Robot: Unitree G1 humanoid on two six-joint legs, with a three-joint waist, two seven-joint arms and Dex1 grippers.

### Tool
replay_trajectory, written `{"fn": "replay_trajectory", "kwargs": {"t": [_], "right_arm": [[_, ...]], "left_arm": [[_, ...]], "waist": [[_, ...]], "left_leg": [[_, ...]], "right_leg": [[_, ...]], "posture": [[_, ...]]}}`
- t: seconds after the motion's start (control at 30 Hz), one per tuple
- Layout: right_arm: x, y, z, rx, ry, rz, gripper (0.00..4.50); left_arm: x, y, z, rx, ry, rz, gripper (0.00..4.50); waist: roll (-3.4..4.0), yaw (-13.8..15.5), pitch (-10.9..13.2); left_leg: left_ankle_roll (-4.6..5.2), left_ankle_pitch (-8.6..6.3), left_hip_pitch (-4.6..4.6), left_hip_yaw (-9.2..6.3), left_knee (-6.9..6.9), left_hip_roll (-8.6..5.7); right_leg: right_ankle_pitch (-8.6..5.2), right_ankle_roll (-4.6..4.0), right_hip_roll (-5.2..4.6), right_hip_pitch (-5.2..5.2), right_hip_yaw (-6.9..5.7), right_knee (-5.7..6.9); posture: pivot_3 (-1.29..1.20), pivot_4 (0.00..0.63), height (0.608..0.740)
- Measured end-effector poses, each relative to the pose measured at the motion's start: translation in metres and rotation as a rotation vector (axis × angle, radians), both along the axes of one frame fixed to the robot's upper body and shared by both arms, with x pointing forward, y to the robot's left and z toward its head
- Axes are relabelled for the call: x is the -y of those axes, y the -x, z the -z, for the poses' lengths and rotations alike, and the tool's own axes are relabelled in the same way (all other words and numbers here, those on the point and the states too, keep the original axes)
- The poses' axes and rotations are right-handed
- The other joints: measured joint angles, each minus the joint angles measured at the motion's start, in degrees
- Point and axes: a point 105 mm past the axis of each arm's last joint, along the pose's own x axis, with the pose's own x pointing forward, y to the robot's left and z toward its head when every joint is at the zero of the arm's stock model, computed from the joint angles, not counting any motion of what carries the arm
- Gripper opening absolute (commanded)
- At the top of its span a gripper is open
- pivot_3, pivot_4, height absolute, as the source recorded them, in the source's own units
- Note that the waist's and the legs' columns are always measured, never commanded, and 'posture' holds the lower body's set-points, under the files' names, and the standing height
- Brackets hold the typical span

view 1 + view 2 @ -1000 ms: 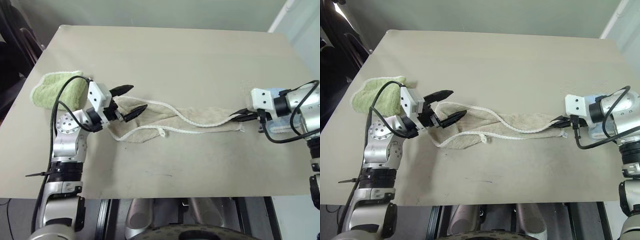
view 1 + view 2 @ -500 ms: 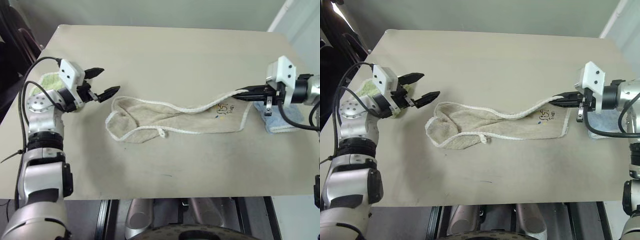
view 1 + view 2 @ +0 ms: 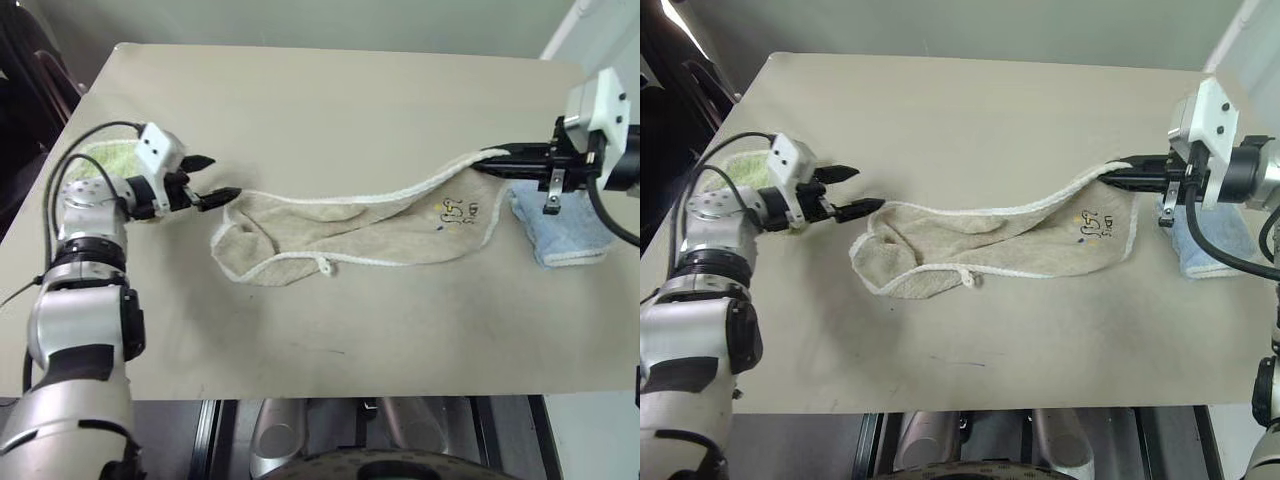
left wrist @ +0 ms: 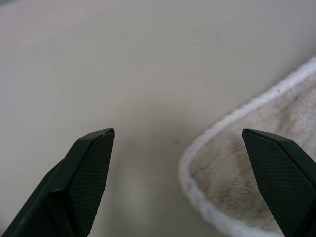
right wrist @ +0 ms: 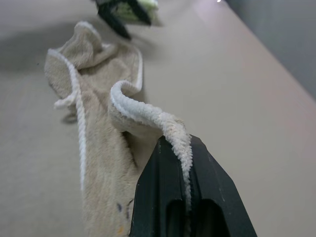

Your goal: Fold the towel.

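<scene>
Beige terry, the towel lies stretched across the counter — its right corner lifted, pinched in the closed right tool. The left tool gapes wide just beside its left end.

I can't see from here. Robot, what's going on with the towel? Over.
Right pincer shut on towel corner, lifted. Left pincer open beside the bunched end. Blue towel under the right arm, green towel behind the left.

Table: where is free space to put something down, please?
The table is bare beyond the towel to the far edge, and between the towel and the near edge. Crowded: the green towel at left, blue towel at right.
</scene>
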Motion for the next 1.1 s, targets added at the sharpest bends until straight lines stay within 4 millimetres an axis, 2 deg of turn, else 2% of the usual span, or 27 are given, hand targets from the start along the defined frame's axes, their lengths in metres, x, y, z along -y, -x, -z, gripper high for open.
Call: {"fn": "replay_trajectory", "kwargs": {"t": [0.2, 0.37, 0.43, 0.73, 0.93, 1.1], "right_arm": [[-0.01, 0.013, -0.016, 0.044, -0.011, -0.043, 0.02], [-0.023, 0.029, -0.041, 0.125, -0.034, -0.104, 0.02], [-0.025, 0.031, -0.041, 0.126, -0.032, -0.111, 0.02], [-0.026, 0.041, -0.053, 0.143, -0.01, -0.131, 0.02], [-0.029, 0.048, -0.055, 0.149, 0.005, -0.152, 0.02], [-0.028, 0.05, -0.057, 0.162, 0.015, -0.146, 0.02]], "left_arm": [[0.008, 0.001, 0.017, -0.044, 0.001, 0.008, 4.5], [0.016, -0.003, 0.027, -0.031, 0.026, -0.028, 4.5], [0.02, -0.004, 0.032, -0.037, 0.043, -0.038, 4.5], [0.027, -0.002, 0.028, -0.056, 0.179, -0.009, 4.5], [0.033, 0.007, 0.034, -0.131, 0.174, 0.084, 4.5], [0.035, 0.013, 0.037, -0.126, 0.089, 0.151, 4.5]], "waist": [[0.0, -0.04, 0.0], [0.0, -0.02, -0.01], [-0.02, 0.02, -0.02], [0.0, 0.02, -0.03], [0.01, 0.03, -0.04], [0.08, 0.03, -0.08]], "left_leg": [[0.0, 0.01, 0.01, 0.04, 0.05, 0.0], [0.03, 0.03, 0.04, 0.05, 0.07, -0.04], [0.04, 0.04, -0.03, 0.01, 0.18, -0.04], [0.09, 0.01, -0.18, 0.02, 0.57, -0.08], [0.16, -0.03, -0.24, 0.02, 0.68, -0.08], [0.22, -0.07, -0.25, 0.03, 0.71, -0.09]], "right_leg": [[0.01, 0.01, 0.0, 0.0, 0.0, 0.01], [-0.05, 0.23, 0.0, 0.05, 0.01, 0.02], [-0.18, 0.45, 0.0, 0.04, 0.0, 0.03], [-0.17, 0.42, -0.01, 0.01, 0.0, 0.15], [-0.17, 0.41, -0.01, -0.01, 0.01, 0.17], [-0.17, 0.43, -0.02, 0.0, 0.02, 0.17]], "posture": [[0.0, 0.15, 0.697], [0.0, 0.15, 0.697], [0.0, 0.15, 0.697], [0.0, 0.15, 0.697], [0.0, 0.15, 0.697], [0.0, 0.15, 0.697]]}}
